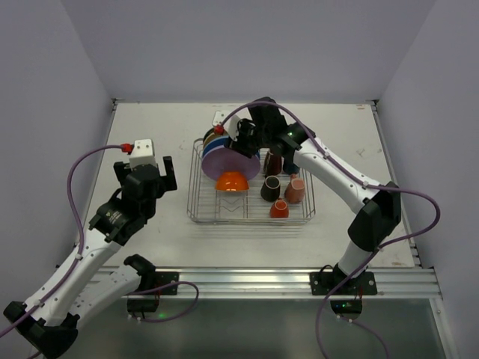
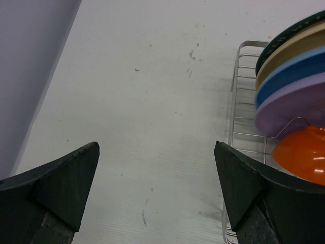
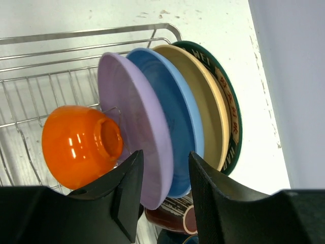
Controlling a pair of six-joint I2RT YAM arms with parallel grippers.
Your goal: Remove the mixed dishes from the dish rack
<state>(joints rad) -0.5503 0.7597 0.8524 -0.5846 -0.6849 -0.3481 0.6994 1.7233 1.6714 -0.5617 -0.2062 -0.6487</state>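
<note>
The dish rack (image 1: 251, 217) holds upright plates at its back left: lavender (image 3: 134, 122), blue (image 3: 175, 117), yellow-orange (image 3: 205, 101) and a dark-rimmed one (image 3: 234, 117). An orange bowl (image 3: 76, 145) leans against the lavender plate. Maroon (image 1: 274, 162), black (image 1: 270, 188), pink (image 1: 295, 190) and orange (image 1: 279, 209) mugs stand at the rack's right. My right gripper (image 3: 165, 153) is over the plates, part open. The near rims of the lavender and blue plates lie between its fingers. My left gripper (image 2: 156, 145) is wide open over bare table, left of the rack (image 2: 238, 101).
Grey walls close in the white table (image 1: 150, 127) on the left, back and right. The rack's left wire edge lies just right of my left gripper's right finger (image 2: 238, 183). Both arms are bolted to a rail at the near edge (image 1: 247, 280).
</note>
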